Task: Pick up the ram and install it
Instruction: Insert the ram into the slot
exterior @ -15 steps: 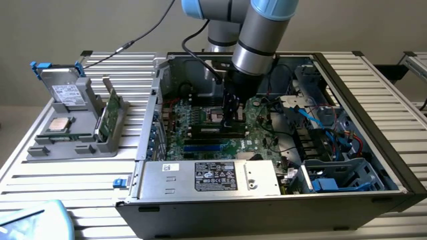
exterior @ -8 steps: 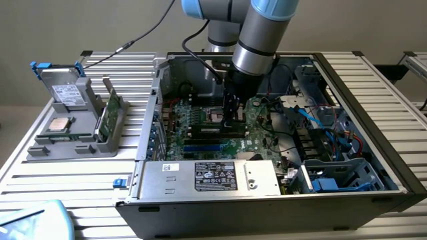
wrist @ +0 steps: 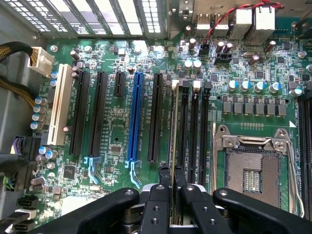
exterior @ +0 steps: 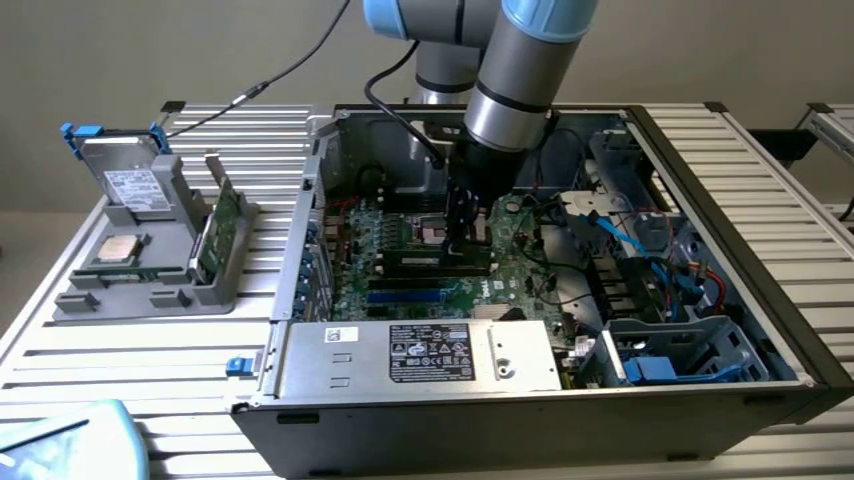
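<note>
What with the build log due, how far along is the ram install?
Done: the ram is picked up and inside the computer case. In hand: the gripper is shut on it, holding it edge-on along the memory slots beside the empty processor socket. Left: seating it; whether it has entered a slot at all cannot be told, and the gripper has not let go.
</note>
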### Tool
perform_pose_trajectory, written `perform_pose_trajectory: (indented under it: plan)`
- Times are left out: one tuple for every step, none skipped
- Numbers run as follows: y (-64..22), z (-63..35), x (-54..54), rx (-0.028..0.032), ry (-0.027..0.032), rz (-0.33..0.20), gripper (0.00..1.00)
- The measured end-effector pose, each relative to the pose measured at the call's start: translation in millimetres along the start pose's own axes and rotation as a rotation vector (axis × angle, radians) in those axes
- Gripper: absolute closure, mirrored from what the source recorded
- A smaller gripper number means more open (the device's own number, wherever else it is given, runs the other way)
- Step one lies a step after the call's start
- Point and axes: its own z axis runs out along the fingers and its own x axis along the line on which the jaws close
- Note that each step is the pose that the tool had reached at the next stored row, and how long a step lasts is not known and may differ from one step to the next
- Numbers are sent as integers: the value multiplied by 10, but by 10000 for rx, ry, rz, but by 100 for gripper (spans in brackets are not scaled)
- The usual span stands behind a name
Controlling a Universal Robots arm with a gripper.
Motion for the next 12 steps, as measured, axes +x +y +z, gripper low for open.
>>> perform_pose_trajectory:
  plan:
    - [0, 1, 0, -1, 4, 1, 86]
    - [-1, 3, 0, 0, 9, 2, 86]
    - [-1, 4, 0, -1, 14, 3, 86]
    - [-2, 5, 0, -1, 20, 4, 86]
    - [-2, 7, -1, -2, 24, 5, 86]
    - [-2, 8, -1, -2, 29, 7, 86]
    - [-2, 10, -1, -2, 34, 8, 86]
    - [-3, 11, -1, -3, 40, 9, 86]
    - [-3, 13, -1, -3, 44, 10, 86]
    - [-3, 14, -2, -3, 48, 11, 86]
    - [-4, 15, -3, -3, 50, 12, 86]
    - [-4, 15, -3, -3, 51, 12, 86]
